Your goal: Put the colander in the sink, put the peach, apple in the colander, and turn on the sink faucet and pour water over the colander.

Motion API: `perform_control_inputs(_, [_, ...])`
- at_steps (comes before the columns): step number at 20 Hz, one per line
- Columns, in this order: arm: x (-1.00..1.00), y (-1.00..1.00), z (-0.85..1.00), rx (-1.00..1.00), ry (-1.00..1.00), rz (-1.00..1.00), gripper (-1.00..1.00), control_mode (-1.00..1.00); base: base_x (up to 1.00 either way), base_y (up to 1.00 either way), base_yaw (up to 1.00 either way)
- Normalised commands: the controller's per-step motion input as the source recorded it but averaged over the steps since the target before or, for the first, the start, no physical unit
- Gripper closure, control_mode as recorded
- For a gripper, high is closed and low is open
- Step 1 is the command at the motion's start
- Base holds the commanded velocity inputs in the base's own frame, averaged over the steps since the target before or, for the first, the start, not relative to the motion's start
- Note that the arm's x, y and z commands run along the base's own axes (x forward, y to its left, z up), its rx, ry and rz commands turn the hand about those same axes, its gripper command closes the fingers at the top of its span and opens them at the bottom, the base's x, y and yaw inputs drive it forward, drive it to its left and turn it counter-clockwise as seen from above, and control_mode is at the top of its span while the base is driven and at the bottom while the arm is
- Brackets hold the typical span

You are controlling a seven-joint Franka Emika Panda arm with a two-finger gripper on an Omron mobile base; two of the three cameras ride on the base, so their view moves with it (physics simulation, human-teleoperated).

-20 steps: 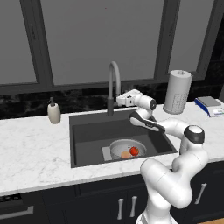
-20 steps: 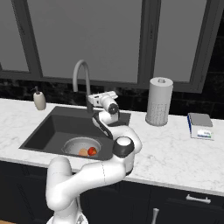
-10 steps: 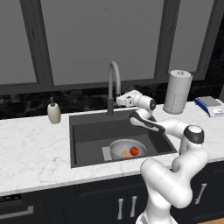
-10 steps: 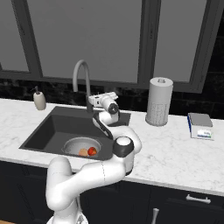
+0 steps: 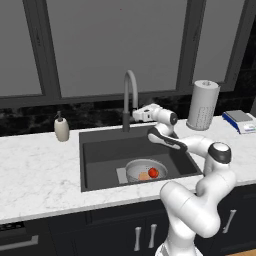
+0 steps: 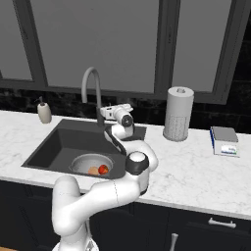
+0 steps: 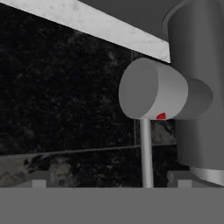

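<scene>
white two-finger gripper [image 5: 136, 116] stood open beside the tall grey gooseneck faucet [image 5: 128, 98] (lever knob close ahead in hand view) | round pale perforated colander [image 5: 145, 171] sat in the dark rectangular sink [image 5: 100, 152] | red apple [image 5: 153, 172] touched pale orange peach [image 5: 144, 176] inside it

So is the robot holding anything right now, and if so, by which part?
Nothing is held. The gripper is open beside the sink faucet, its fingers either side of the thin lever, not closed on it.
</scene>
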Motion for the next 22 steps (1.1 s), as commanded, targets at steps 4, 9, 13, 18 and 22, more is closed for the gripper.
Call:
perform_control_inputs(4, [0.2,0.1,-0.1,0.03,0.0,-0.03,-1.0,-1.0,0.0,0.0,0.0])
perform_control_inputs(9, [0.15,0.18,-0.09,0.04,0.0,-0.03,-1.0,-1.0,0.0,0.0,0.0])
perform_control_inputs(13, [0.2,0.09,-0.19,0.02,0.0,-0.03,-1.0,-1.0,0.0,0.0,0.0])
perform_control_inputs(18, [0.21,0.0,-0.31,0.01,0.0,-0.02,-1.0,-1.0,0.0,0.0,0.0])
perform_control_inputs(22, [0.15,0.0,-0.31,0.02,0.0,-0.02,-1.0,-1.0,0.0,0.0,0.0])
